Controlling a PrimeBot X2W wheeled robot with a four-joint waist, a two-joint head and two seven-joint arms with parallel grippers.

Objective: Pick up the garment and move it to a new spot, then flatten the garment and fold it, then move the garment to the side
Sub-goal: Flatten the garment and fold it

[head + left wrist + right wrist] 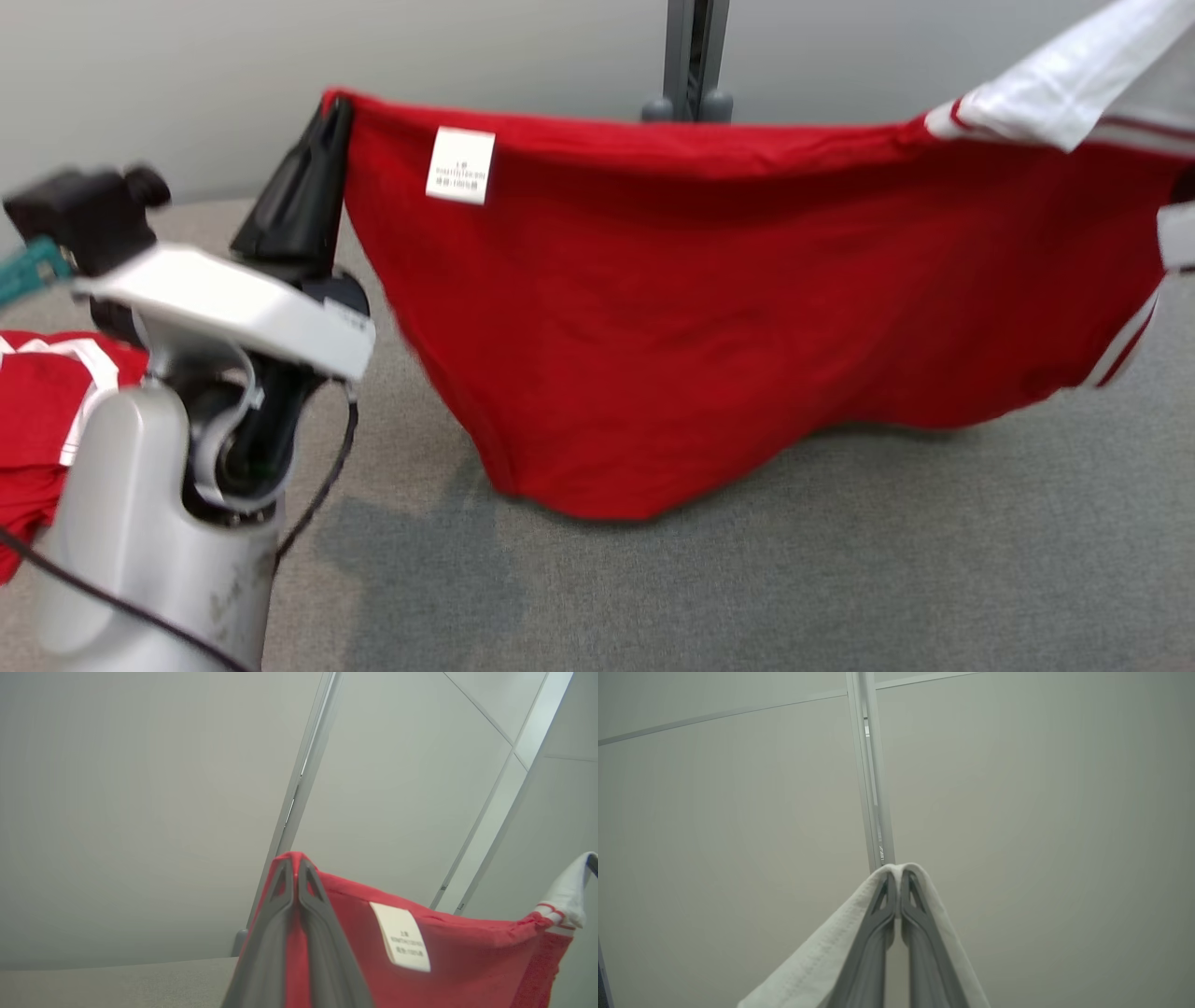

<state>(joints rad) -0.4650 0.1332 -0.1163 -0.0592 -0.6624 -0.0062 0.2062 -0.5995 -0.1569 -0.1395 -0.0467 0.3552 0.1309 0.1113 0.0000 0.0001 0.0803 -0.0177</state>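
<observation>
2nd red cloth [37, 411] lies at left on table [840, 579], partly behind left arm [159, 485]. The red garment [653, 327] hangs stretched btwn both claws, low edge reaching the grey felt. left gripper [295, 870] pinches red corner nr white label [460, 165]. Wrist view: right gripper [899, 872] clamps white sleeve [822, 956]. Grey post [691, 56] and pale wall [187, 84] behind.

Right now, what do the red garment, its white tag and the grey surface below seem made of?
The red garment looks like soft matte knit, perhaps cotton jersey: it sags and creases as it hangs. Its white tag seems thin printed fabric or paper, flat with small print. The grey surface looks like felt or short-pile textile: speckled, dull.
</observation>
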